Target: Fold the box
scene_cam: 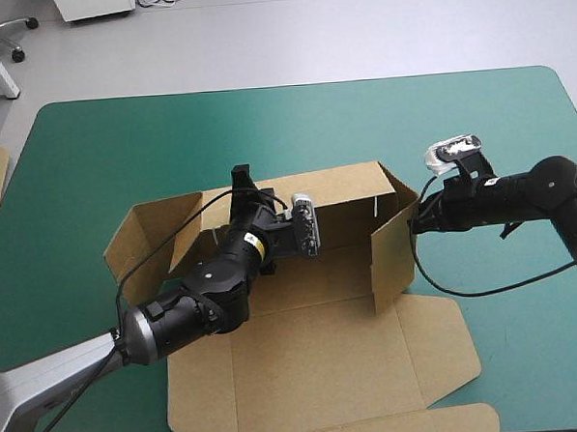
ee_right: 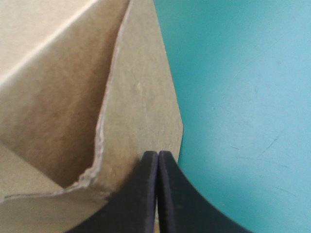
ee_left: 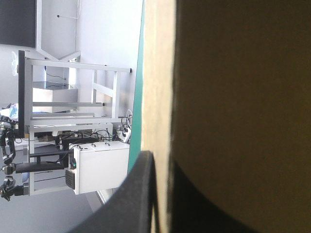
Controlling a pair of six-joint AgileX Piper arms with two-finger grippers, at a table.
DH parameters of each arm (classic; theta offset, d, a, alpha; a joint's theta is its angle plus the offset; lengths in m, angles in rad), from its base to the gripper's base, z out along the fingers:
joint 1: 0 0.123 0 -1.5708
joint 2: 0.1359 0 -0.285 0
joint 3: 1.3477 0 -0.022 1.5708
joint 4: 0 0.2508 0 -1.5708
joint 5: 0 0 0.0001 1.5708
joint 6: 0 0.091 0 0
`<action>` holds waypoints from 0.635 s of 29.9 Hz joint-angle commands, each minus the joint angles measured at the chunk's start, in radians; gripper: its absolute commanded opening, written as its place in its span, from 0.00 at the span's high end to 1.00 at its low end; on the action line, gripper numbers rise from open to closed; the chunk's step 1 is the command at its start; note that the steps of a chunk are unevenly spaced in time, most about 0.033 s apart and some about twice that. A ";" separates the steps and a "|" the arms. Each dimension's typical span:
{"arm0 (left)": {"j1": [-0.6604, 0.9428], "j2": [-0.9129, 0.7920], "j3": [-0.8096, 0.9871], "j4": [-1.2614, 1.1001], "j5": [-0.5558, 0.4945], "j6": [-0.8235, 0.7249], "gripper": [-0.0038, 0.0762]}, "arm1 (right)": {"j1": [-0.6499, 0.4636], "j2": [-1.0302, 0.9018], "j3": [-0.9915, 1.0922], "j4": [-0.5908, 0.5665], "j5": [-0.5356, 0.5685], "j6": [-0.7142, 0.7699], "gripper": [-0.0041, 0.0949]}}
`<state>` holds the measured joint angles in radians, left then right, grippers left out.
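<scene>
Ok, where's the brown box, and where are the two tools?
box (scene_cam: 314,340): high view, its flat near panel.
left tool (ee_left: 162,158): left wrist view, between its fingertips.
right tool (ee_right: 158,154): right wrist view, between its fingertips.

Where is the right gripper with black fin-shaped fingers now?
In the high view the right gripper is at the raised right wall of the brown board box, shut on nothing.
</scene>
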<state>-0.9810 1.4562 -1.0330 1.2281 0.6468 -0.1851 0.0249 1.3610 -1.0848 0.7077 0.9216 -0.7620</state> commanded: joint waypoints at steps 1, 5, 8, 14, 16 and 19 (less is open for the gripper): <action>-0.014 -0.014 -0.004 -0.087 -0.042 -0.034 0.97 | 0.002 -0.059 -0.020 0.034 0.002 -0.037 0.90; -0.014 -0.014 -0.004 -0.087 -0.042 -0.034 0.97 | 0.038 -0.076 -0.020 0.006 0.001 -0.038 0.71; -0.014 -0.014 -0.004 -0.087 -0.047 -0.034 0.97 | 0.060 -0.074 -0.020 -0.022 -0.004 -0.008 0.57; -0.014 -0.014 -0.004 -0.087 -0.045 -0.034 0.97 | 0.073 -0.075 -0.020 -0.048 -0.001 0.043 0.47; -0.014 -0.014 -0.004 -0.087 -0.045 -0.034 0.97 | 0.073 -0.075 -0.020 -0.032 0.009 0.043 0.47; -0.014 -0.014 -0.004 -0.087 -0.045 -0.034 0.97 | 0.073 -0.075 -0.019 -0.022 0.031 0.037 0.47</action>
<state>-0.9810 1.4562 -1.0330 1.2281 0.6461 -0.1851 0.0926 1.3167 -1.0848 0.6267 0.9384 -0.7198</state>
